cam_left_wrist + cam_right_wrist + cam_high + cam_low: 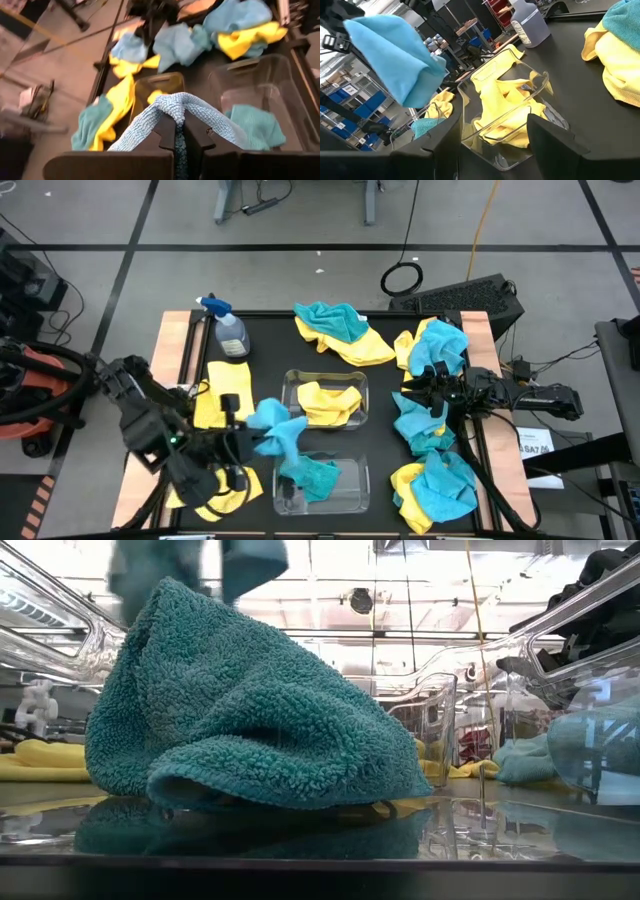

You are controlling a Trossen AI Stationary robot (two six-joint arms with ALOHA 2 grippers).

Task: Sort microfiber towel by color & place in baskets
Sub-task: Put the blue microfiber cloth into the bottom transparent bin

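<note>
Left tool (243,445) pinching teal towel (277,432) above baskets (352,492), right tool (428,390) spread.

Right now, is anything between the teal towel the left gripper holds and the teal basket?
Nothing visible. The left gripper holds the teal towel beside the basket, whose open top holds only one teal towel.

Teal towel (240,710): thick looped terry cloth, fuzzy, matt. Yellow towels (345,345): same soft matt cloth. Baskets (352,477): clear glossy plastic, smooth, catching bright highlights. Table top (265,345): black, smooth, faintly reflective; light wood strips along side edges (178,340). Spray bottle (231,332): translucent plastic, blue plastic trigger. Left gripper (179,135) fingers: dark, matt, hard plastic look.
</note>
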